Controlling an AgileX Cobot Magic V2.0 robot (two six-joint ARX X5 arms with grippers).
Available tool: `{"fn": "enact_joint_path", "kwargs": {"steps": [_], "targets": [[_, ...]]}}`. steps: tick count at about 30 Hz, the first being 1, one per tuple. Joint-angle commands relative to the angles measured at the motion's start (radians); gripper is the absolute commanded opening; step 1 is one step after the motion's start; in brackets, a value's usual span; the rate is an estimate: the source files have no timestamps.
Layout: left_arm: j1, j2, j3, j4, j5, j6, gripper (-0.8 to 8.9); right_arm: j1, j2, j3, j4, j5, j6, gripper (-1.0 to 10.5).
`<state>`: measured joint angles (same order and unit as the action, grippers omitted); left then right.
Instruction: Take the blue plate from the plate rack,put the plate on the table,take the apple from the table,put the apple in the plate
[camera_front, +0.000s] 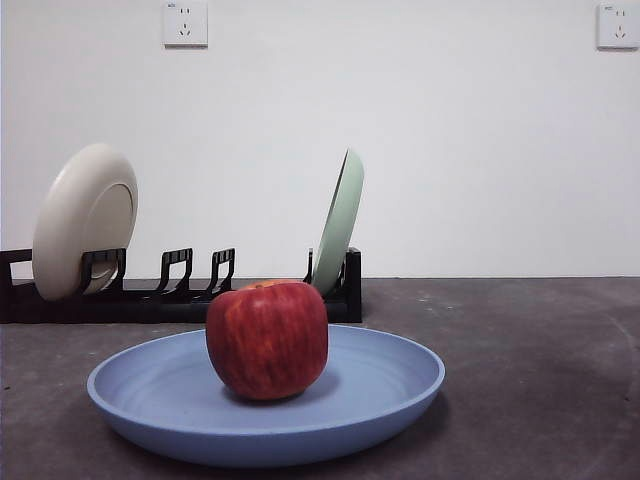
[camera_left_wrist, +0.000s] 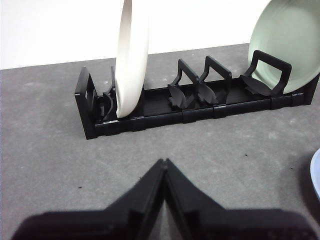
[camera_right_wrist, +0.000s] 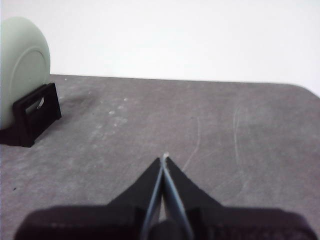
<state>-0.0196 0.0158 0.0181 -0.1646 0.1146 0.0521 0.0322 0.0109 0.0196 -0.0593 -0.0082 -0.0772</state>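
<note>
The red apple (camera_front: 267, 338) sits in the middle of the blue plate (camera_front: 160, 395), which lies flat on the dark grey table (camera_front: 540, 360) in front of the plate rack (camera_front: 180, 290). A sliver of the blue plate's rim (camera_left_wrist: 316, 175) shows at the edge of the left wrist view. My left gripper (camera_left_wrist: 164, 162) is shut and empty above the table, facing the rack (camera_left_wrist: 190, 107). My right gripper (camera_right_wrist: 164, 159) is shut and empty over bare table, beside the rack's end (camera_right_wrist: 35, 114). Neither gripper shows in the front view.
A cream-white plate (camera_front: 82, 215) stands in the rack's left end and a pale green plate (camera_front: 340, 220) leans in its right end. Both also show in the left wrist view, the cream-white plate (camera_left_wrist: 132, 55) and the green plate (camera_left_wrist: 290, 40). A white wall is behind.
</note>
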Motion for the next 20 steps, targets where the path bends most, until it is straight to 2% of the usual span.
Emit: {"fn": "enact_joint_path", "kwargs": {"steps": [1,10,20], "targets": [[0.003,0.0,-0.01,0.004,-0.003,0.0,-0.04,-0.013,-0.003,-0.006,-0.023,-0.001,-0.02,0.0],[0.003,0.0,-0.01,0.004,-0.003,0.0,-0.04,-0.029,-0.003,-0.005,-0.13,-0.002,-0.031,0.0],[0.003,0.0,-0.01,0.004,-0.003,0.0,-0.04,-0.029,-0.003,-0.006,-0.128,0.001,-0.02,0.0]]}}
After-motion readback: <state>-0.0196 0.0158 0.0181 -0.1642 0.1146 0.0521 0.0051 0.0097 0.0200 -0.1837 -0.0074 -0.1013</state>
